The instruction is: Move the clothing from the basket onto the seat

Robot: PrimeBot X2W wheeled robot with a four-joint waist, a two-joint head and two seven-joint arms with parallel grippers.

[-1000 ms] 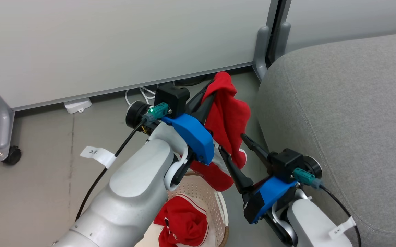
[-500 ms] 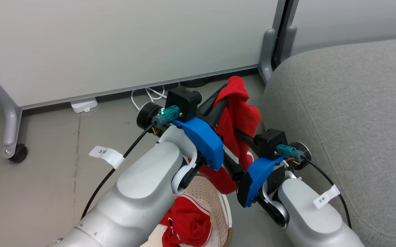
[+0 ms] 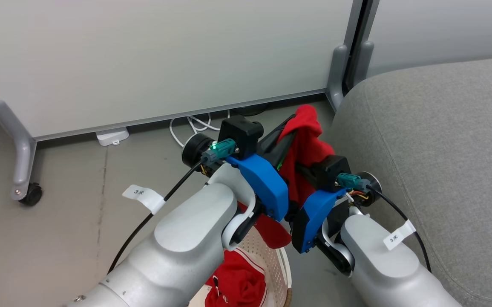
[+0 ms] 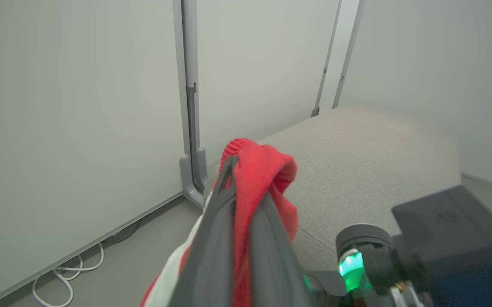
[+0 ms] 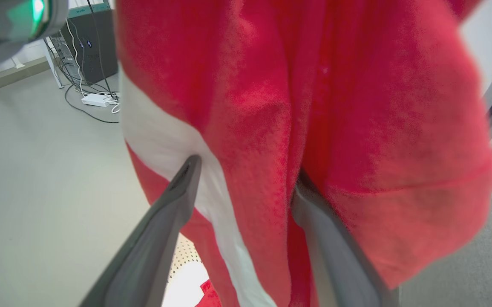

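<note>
Pale wall panels (image 3: 165, 55) and a grey floor (image 3: 71, 204) are seen behind the work, and white cables (image 3: 194, 123) are lying along the foot of the panels. The seat (image 3: 433, 149) is found at the right side. The basket (image 3: 267, 256) is standing on the floor beside it, partly covered by the left arm. One piece of the clothing, the lifted garment (image 3: 309, 145), is held up above the far side of the basket, just beside the rounded edge of the seat; whether the seat is touched by it cannot be told. This garment is pinched near its top by the left gripper (image 4: 248, 177), whose fingers are closed tightly on the red fabric. The right gripper (image 5: 246, 170) is placed lower at the same garment: its fingers are spread apart, and a fold with a white stripe is hanging between them. The other garment (image 3: 237, 285) is lying crumpled inside the basket.
</note>
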